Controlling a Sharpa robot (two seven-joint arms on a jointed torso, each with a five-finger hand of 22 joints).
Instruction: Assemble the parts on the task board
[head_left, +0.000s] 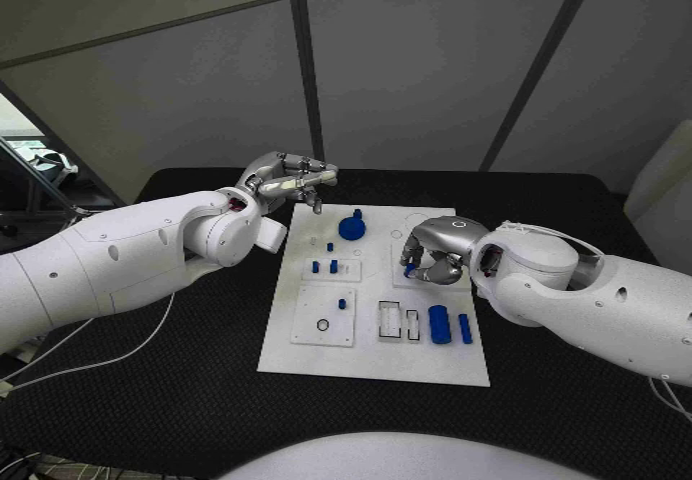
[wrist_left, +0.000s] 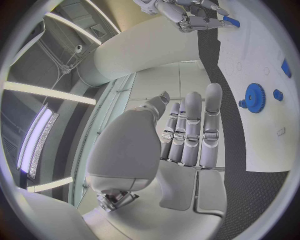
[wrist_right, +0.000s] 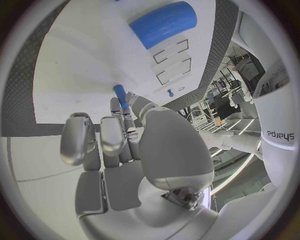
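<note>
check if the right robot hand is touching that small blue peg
Touching. In the right wrist view the right robot hand pinches the small blue peg between its fingertips; the head view shows it in the right robot hand too.

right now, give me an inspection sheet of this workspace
surface: black table, with the white task board at its middle.
job's things: blue gear on the far part of the board; large blue cylinder and slimmer blue bar side by side on the near right; small blue pegs near the middle; small black ring on the near-left plate.
clutter: nothing seen.
hands: left hand above the board's far left corner, holding nothing; right hand over the board's right side, pinching a thin blue pin.
cables: white cable on the table under the left arm.
surroundings: grey partition panels behind the table.
</note>
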